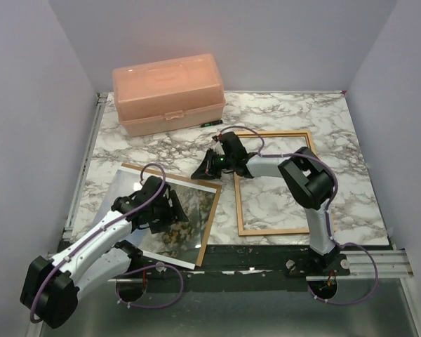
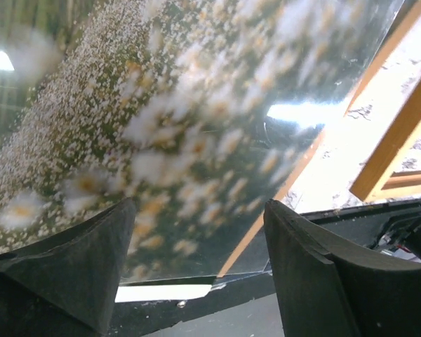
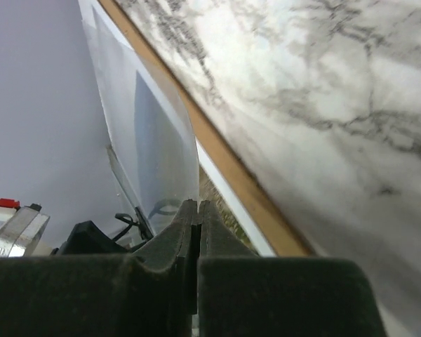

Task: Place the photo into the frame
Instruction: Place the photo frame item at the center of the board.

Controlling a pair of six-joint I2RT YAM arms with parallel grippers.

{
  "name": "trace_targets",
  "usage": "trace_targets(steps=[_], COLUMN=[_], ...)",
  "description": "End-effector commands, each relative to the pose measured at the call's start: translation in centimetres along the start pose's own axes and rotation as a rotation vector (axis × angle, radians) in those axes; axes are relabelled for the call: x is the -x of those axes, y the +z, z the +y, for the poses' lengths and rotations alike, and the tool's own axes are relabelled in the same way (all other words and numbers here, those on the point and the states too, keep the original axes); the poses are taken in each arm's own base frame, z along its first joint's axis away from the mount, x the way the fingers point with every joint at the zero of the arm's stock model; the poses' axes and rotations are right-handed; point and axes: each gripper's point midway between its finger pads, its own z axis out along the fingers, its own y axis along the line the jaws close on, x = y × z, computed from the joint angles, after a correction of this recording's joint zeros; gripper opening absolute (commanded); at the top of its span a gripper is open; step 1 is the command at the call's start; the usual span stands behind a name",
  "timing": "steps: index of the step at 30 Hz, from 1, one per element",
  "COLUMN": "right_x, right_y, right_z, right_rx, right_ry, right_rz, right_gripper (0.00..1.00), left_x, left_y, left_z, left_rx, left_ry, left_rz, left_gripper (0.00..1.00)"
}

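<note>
So, this is the pick-up step. The photo [image 1: 200, 203] isn't in the frame [image 1: 237, 203] yet. It's lying picture-side up on the board [image 2: 286, 184], left of the frame, and the frame sits flat with nothing but marble inside it.

The right claw [image 1: 196, 172] has reached across to the photo's far edge. On its wrist cam the jaws are clenched flat together with a glossy sheet coming straight out of the seam, so I'd say it's pinching the edge of a clear plastic sheet over the photo there. The left claw [image 2: 196, 260] is released, fingers wide apart, hovering low over the daisy part of the print and not touching as far as I can tell.

My guess for the next move:
- Open the right claw and swing it back over the empty frame.
- Carry the print right and square it with the frame's opening.

The fit looks tight and a one-edge pinch lets paper sag, so the left claw probably needs to steady the near side.
</note>
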Motion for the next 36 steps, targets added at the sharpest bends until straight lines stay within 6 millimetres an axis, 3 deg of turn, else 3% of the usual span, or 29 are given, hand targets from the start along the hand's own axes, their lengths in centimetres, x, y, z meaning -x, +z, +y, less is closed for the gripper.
trace_targets(steps=[1,6,9,15,17,20,23,26,28,31,36], right_x=[0.0,0.5,0.5,-0.8,-1.7,-3.9,-6.3,-8.6,-9.9,-11.7,-12.0], right_y=[-2.9,-7.4,-10.8,-18.5,-20.7,-23.3,-24.9,-25.5,-25.8,-26.3,-28.0], right_z=[1.6,3.4,3.1,0.2,-2.0,-4.6,-5.9,-6.2,-6.4,-6.5,-6.5], right_rx=[-0.051,-0.099,-0.18,-0.368,-0.458,-0.556,-0.555,-0.497,-0.473,-0.452,-0.493], right_ry=[-0.055,-0.081,-0.072,-0.006,0.037,0.087,0.117,0.126,0.134,0.129,0.088], right_rz=[-0.065,-0.194,-0.274,-0.435,-0.474,-0.494,-0.496,-0.464,-0.443,-0.399,-0.409], right_gripper=[0.0,0.0,0.0,0.0,0.0,0.0,0.04,0.19,0.46,0.7,0.83], left_x=[1.0,1.4,1.3,1.0,0.9,0.4,-0.3,-1.1,-1.5,-2.2,-3.5], left_y=[-3.0,-5.5,-6.4,-6.6,-6.4,-5.6,-4.8,-3.9,-3.3,-2.0,-0.4], left_z=[-1.2,-3.3,-4.5,-5.8,-6.0,-5.8,-5.4,-4.6,-3.9,-2.3,0.3], left_rx=[-0.053,-0.189,-0.261,-0.312,-0.319,-0.312,-0.308,-0.292,-0.273,-0.231,-0.159], left_ry=[0.034,0.06,0.076,0.088,0.093,0.092,0.083,0.064,0.048,0.008,-0.036], left_rz=[-0.081,-0.141,-0.149,-0.121,-0.103,-0.071,-0.04,-0.011,-0.004,0.004,0.037], left_gripper=[0.79,0.87,0.88,0.87,0.85,0.85,0.85,0.85,0.85,0.84,0.84])
